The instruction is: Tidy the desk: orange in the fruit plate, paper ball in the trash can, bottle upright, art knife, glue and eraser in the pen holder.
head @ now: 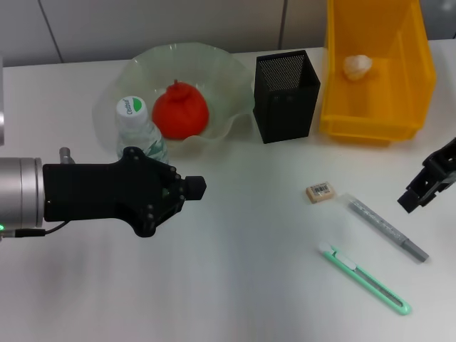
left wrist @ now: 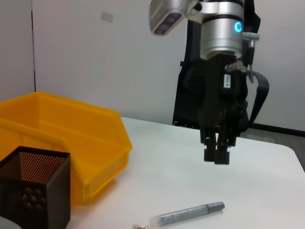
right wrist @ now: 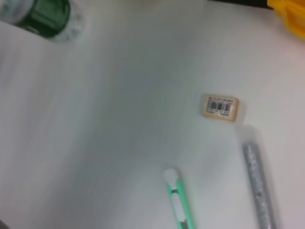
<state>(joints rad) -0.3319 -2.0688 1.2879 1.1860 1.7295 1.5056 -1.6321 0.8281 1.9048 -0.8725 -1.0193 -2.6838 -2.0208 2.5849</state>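
Observation:
The orange (head: 180,110) lies in the clear fruit plate (head: 228,71). The bottle (head: 135,125) stands upright beside the plate. The paper ball (head: 358,66) lies in the yellow bin (head: 413,78). The eraser (head: 320,191), grey glue stick (head: 388,229) and green art knife (head: 365,279) lie on the table at the right, in front of the black mesh pen holder (head: 286,96). My left gripper (head: 196,187) is shut and empty, just in front of the bottle. My right gripper (head: 420,194) is part open and empty, hovering right of the glue; it also shows in the left wrist view (left wrist: 217,155).
The white table (head: 235,285) carries everything. The right wrist view shows the eraser (right wrist: 220,107), knife (right wrist: 178,200), glue (right wrist: 259,186) and bottle (right wrist: 47,16). The left wrist view shows the glue (left wrist: 188,213), bin (left wrist: 71,133) and pen holder (left wrist: 33,186).

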